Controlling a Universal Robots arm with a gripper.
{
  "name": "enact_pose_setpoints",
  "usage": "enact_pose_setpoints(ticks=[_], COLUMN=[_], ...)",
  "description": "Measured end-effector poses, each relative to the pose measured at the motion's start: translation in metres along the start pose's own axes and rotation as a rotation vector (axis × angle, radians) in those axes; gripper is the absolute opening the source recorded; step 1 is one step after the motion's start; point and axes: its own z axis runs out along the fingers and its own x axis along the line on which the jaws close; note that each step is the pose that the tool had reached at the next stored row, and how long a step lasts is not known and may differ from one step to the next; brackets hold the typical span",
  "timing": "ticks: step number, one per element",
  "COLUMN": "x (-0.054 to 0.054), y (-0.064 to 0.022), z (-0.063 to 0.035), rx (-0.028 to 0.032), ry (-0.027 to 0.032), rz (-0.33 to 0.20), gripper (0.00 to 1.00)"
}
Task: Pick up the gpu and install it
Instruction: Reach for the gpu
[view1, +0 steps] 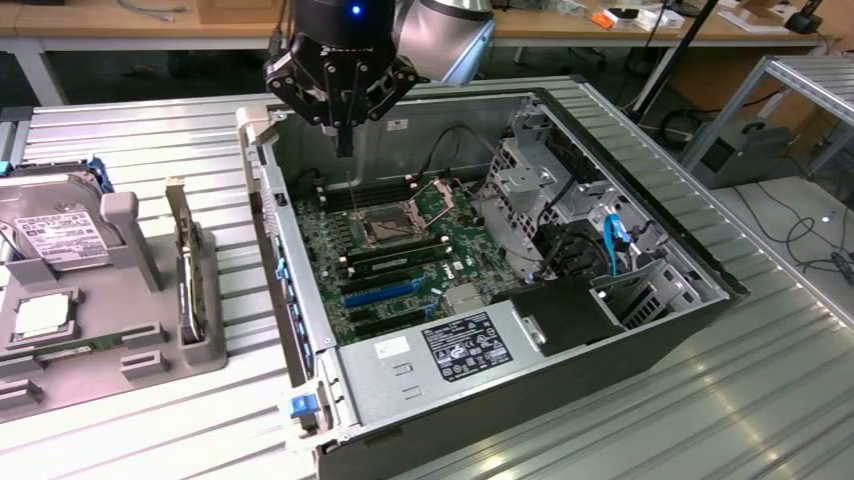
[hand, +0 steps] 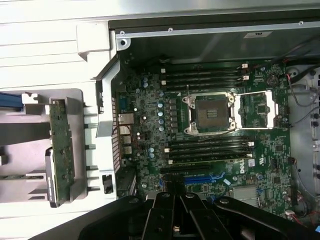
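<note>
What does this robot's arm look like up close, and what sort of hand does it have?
The arm is a rounded, silver-grey tube. Its hand is glossy black, built of angular hinged links that narrow down to slim dark fingers. A small blue light glows near the top of the hand.

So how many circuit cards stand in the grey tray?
1: a thin flat green circuit card stands on edge in the grey plastic tray beside the computer case. More may be hidden.
</note>
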Motion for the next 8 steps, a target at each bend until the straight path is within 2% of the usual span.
enact_pose_setpoints(ticks=[8], x=[0.0067], y=[-0.0005], z=[-0.0002], rx=[0.0], ry=[0.0], rz=[0.0], gripper=[0.11])
